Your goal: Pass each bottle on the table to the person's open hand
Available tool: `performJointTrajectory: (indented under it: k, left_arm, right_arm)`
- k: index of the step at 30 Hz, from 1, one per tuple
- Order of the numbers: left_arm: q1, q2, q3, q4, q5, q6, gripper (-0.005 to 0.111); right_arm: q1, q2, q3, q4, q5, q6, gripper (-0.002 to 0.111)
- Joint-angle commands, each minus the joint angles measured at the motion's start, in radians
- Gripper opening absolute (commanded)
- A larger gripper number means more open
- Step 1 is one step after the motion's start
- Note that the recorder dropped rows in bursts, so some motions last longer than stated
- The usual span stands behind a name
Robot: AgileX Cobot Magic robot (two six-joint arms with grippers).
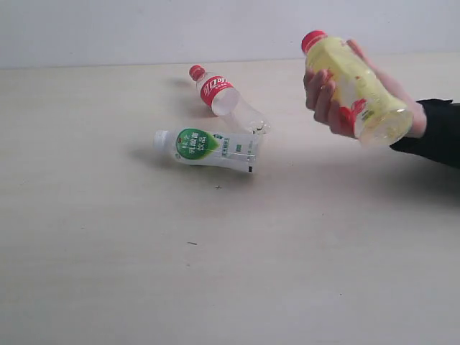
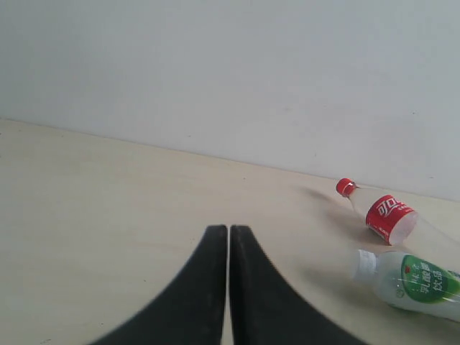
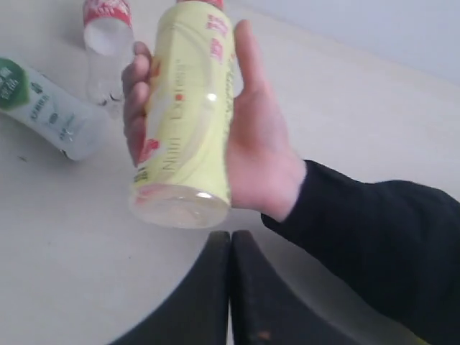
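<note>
While the person's hand [image 1: 323, 99] grips the yellow bottle [image 1: 356, 90] at right, axis tilted, cap up-left, the red-label bottle [image 1: 219, 93] and green-label bottle [image 1: 208, 147] lie on the table [image 1: 108, 251], caps pointing left. Left gripper [image 2: 228, 230] and right gripper [image 3: 231, 234]: jaws closed, empty.

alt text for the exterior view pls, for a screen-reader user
A person's hand holds a yellow, red-capped bottle above a pale table. A red-labelled clear bottle and a green-labelled clear bottle lie on their sides on it.
</note>
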Motion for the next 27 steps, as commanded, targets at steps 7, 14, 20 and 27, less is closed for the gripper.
performJointTrajectory:
  k: [7,14,20,27]
  left_arm:
    - [0.002,0.005,0.001,-0.006,-0.009,0.0,0.004]
    - [0.002,0.005,0.001,-0.006,-0.009,0.0,0.004]
    - [0.002,0.005,0.001,-0.006,-0.009,0.0,0.004]
    - [0.002,0.005,0.001,-0.006,-0.009,0.002,0.004]
  right_arm:
    - [-0.005,-0.351,0.189,-0.011,-0.214,0.011,0.0]
    - [-0.005,-0.445,0.212,-0.013,-0.208,-0.006,0.0]
    - [-0.005,-0.443,0.212,-0.015,-0.192,-0.006,0.0]
    - [-0.005,-0.444,0.212,-0.015,-0.185,-0.004,0.0]
